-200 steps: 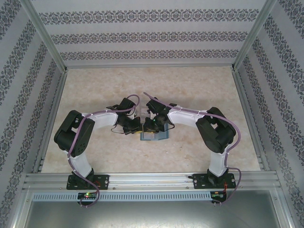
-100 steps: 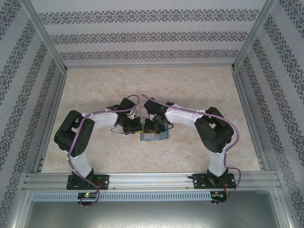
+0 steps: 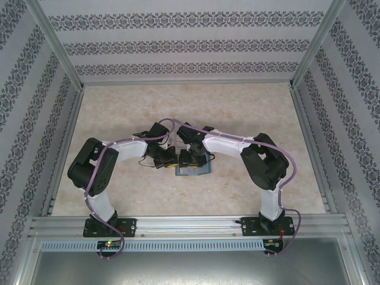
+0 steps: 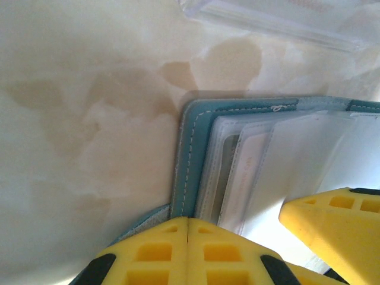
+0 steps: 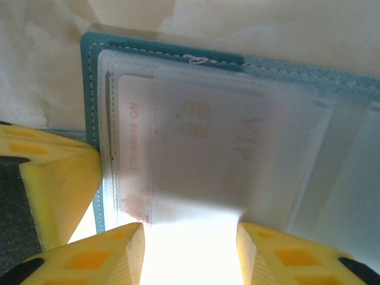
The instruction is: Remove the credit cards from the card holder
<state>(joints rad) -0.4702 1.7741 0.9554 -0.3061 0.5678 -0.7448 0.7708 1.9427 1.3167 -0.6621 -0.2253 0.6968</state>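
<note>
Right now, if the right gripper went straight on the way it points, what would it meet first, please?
Most likely the pale card in the clear pocket of the card holder, which lies between the open fingers of the right gripper. Depth is unclear, so they may be touching it.

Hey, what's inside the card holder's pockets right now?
A pale card with pinkish print sits in a frosted sleeve of the card holder; glare by the right claw hides its lower end, and any cards beneath are covered.
</note>
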